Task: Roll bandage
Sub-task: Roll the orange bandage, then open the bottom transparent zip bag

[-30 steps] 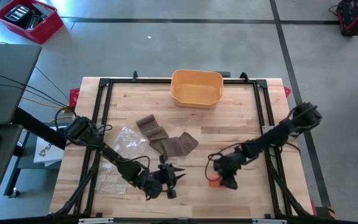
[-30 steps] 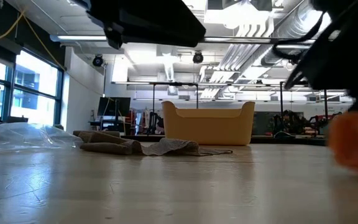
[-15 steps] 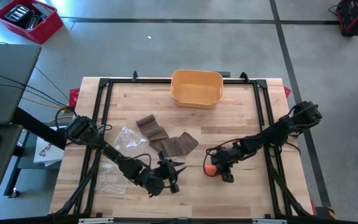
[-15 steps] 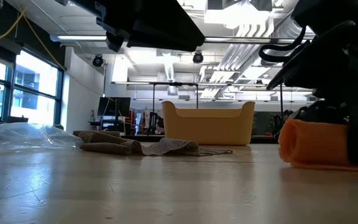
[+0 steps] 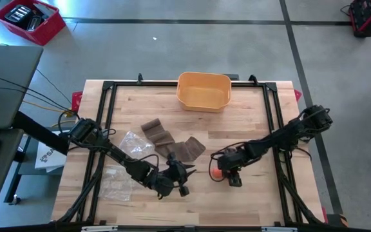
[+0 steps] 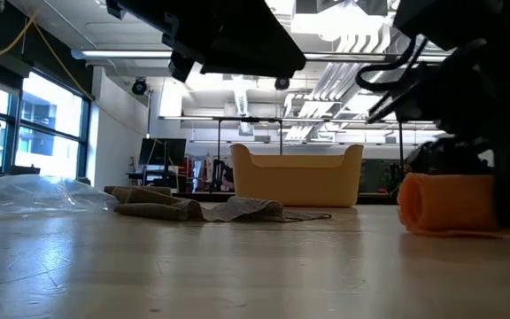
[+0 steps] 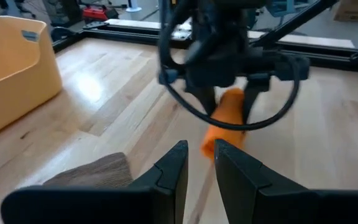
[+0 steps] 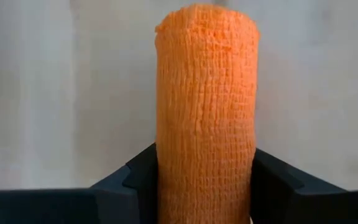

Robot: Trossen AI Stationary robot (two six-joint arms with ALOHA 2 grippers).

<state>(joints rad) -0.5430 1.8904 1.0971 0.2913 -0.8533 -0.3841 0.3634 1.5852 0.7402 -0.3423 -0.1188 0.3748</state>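
Note:
An orange bandage roll (image 5: 217, 173) lies on its side on the wooden table (image 5: 250, 116), right of the middle. My right gripper (image 5: 227, 175) reaches it from the right and is shut on it; in the low view the roll (image 6: 450, 204) rests on the table top. My left gripper (image 5: 184, 175) hovers just left of the roll, its fingers (image 7: 199, 163) a narrow gap apart with nothing between them. A loose brown bandage (image 5: 172, 147) lies crumpled flat on the table, farther back. My right gripper has the roll's two long sides (image 8: 166, 180) between its two fingers (image 8: 132, 183), near the roll's right-hand end. The fingers slant down from the table's right side and close across the roll's width. The roll lies level, its underside on the table.
A yellow bin (image 5: 203, 90) stands at the far edge, middle. Clear plastic wrappers lie at the left (image 5: 133, 145) and near left (image 5: 114, 187). Black frame rails (image 5: 272, 109) run along the table's sides. Bare wood stretches between the bin and the roll.
My right gripper has moved toward the far edge and a little left and has tipped. The orange roll has gone with it and now shows beside the fingers instead of under the gripper. My left gripper has drifted right, toward the roll.

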